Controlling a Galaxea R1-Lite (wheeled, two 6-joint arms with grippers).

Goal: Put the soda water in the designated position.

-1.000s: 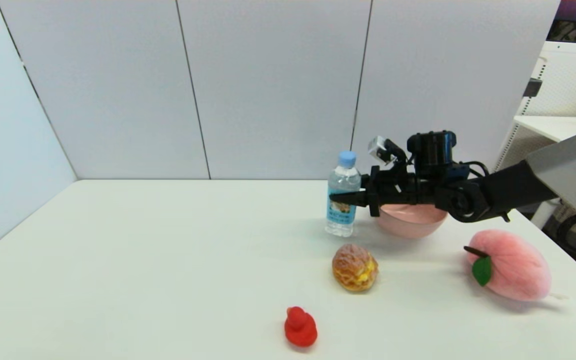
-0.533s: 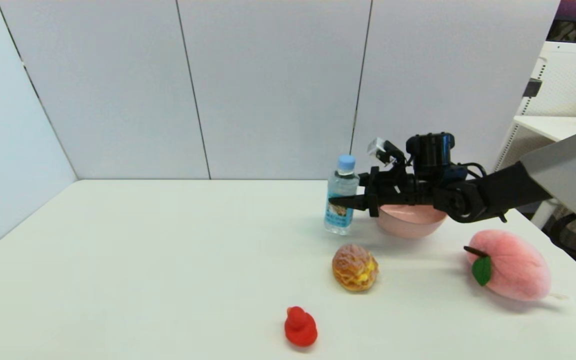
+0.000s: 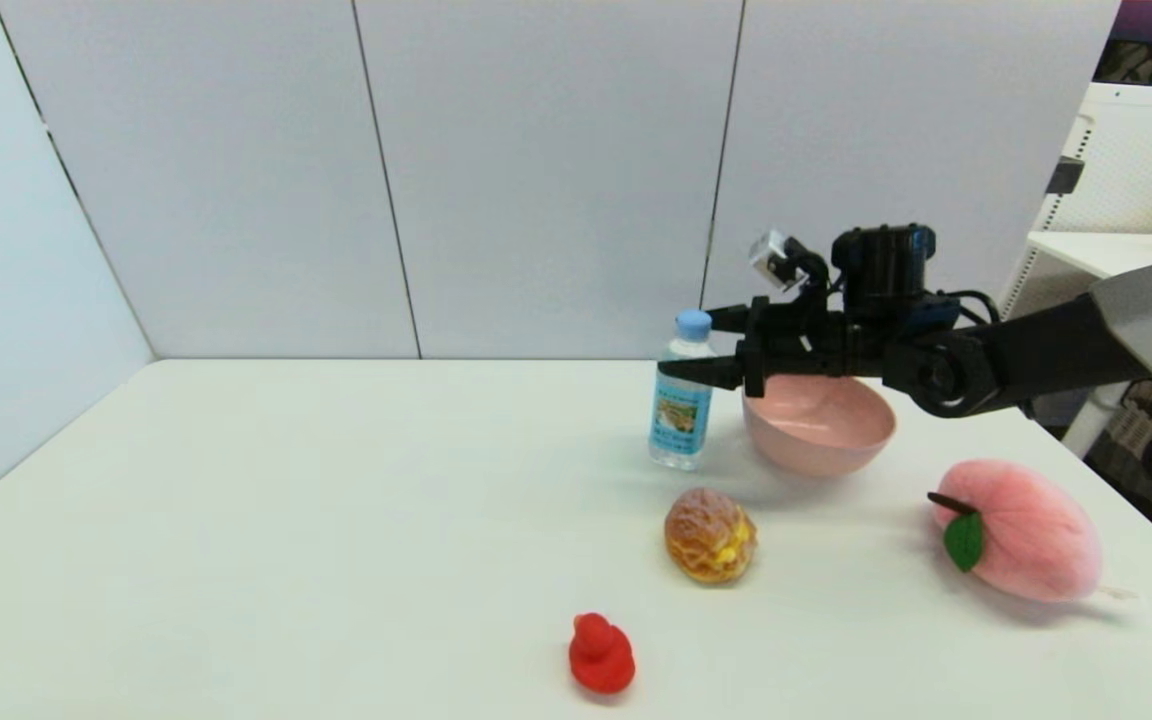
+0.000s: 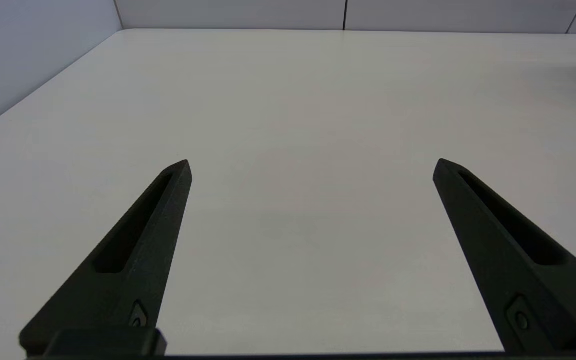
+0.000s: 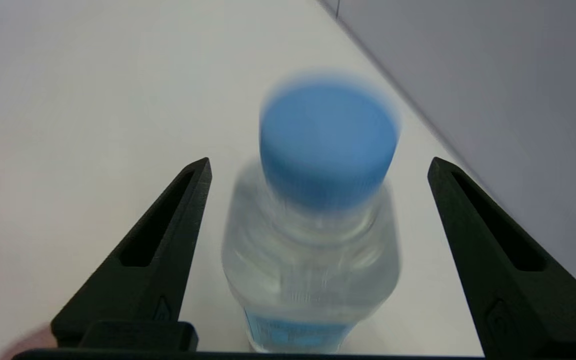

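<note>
Head view shows my right gripper [image 3: 701, 345] reaching in from the right edge of the white bench [image 3: 336, 520], raised to the height of the soda water's [image 3: 681, 392] neck. Its fingers are spread wide and grip nothing; one fingertip [image 3: 676, 369] crosses in front of the bottle just under the light-blue cap, the other sits behind, near the cap. The soda water stands upright on the bench near the far edge, right of centre, its blue label facing me. Just beside it, toward the right edge, sits a pink bowl [image 3: 818, 425], close to the bottle but I cannot tell if they touch. Nearer to me lies a cream puff [image 3: 709, 535], then a red duck toy [image 3: 601, 654] close to the near edge. A plush peach [image 3: 1021, 544] lies by the right edge. From the right wrist view I look down on the blurred cap between the two separated fingers, clear of both. My left gripper [image 4: 310, 167] hovers over bare bench, parked, fingers wide apart and holding nothing.
</note>
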